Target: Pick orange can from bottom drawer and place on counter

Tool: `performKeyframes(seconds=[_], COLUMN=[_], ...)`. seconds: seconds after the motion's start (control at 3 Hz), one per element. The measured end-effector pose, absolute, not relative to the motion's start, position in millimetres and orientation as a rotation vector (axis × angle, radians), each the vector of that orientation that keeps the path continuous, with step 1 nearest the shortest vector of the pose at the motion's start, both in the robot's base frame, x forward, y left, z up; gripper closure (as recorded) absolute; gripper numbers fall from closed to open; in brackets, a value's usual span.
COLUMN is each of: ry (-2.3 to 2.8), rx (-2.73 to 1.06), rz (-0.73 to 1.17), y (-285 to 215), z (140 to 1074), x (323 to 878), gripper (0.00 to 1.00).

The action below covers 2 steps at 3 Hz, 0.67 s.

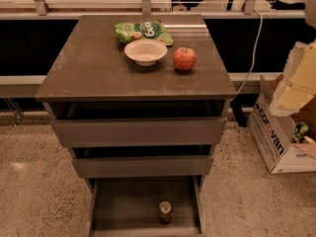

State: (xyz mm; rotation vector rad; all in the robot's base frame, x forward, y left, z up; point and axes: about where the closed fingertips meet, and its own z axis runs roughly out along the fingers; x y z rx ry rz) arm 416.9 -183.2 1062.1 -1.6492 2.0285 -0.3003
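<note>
The orange can (165, 211) stands upright in the open bottom drawer (95, 207), near the middle of its front edge. The two wider drawers above are pulled out a little. The counter (94, 68) is the brown glossy cabinet top above them. My gripper (296, 88) shows as a pale cream shape at the right edge of the camera view. It is beside the cabinet's right side, well above the counter, and far up and right of the can. It holds nothing that I can see.
On the counter's far half sit a white bowl (145, 51), a red apple (184, 59) to its right and a green snack bag (143, 31) behind. A cardboard box (274, 132) stands on the floor to the right. A white cable (254, 43) hangs behind the cabinet.
</note>
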Motion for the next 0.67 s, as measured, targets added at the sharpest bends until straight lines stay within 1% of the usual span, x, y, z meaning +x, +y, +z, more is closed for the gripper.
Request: performKeyframes(seconds=[0.33,0.67], ry=[2.028,1.993], rx=[-1.649,-1.61], rz=[-0.3,-0.24], y=[-183.2,-174.8], z=[1062.1,1049.3], x=[416.9,427.3], gripper=[0.0,0.0])
